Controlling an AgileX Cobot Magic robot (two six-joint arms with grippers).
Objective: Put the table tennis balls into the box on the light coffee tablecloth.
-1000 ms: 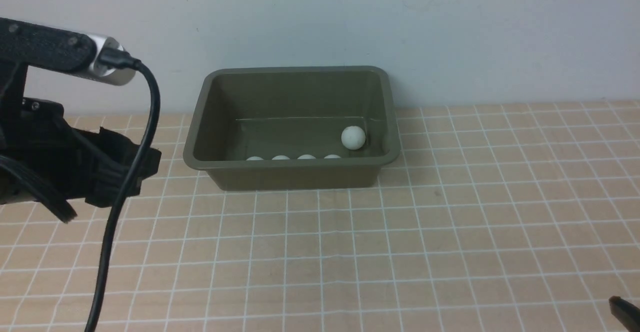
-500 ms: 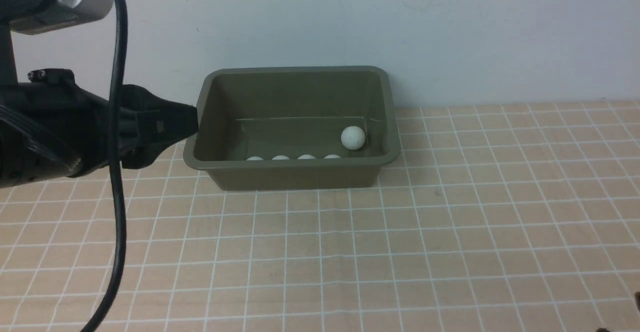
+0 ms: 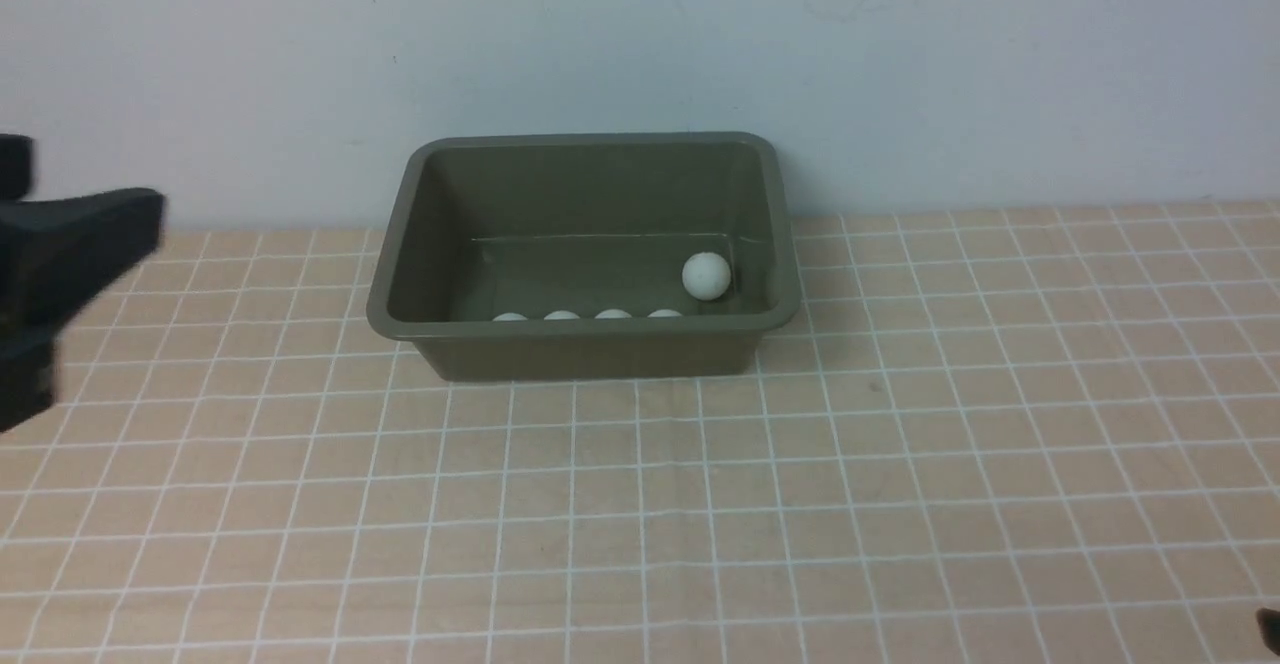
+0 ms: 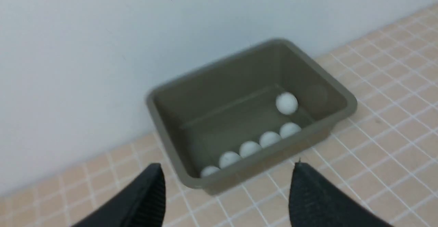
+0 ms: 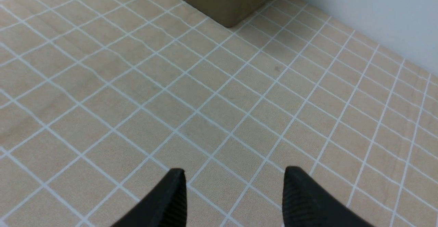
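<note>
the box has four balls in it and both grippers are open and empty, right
Not quite: the box holds six table tennis balls, not four. The left wrist view shows five in a row along one wall plus one apart. The left gripper and right gripper are open and empty.

no readable text, labels, brands or numbers on any surface, nothing legible anywhere

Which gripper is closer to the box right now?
Left. The left gripper hangs open high up and away from the box, facing its near rim. The right gripper is open above bare tablecloth, farther back, with only the box's corner in its view.
</note>
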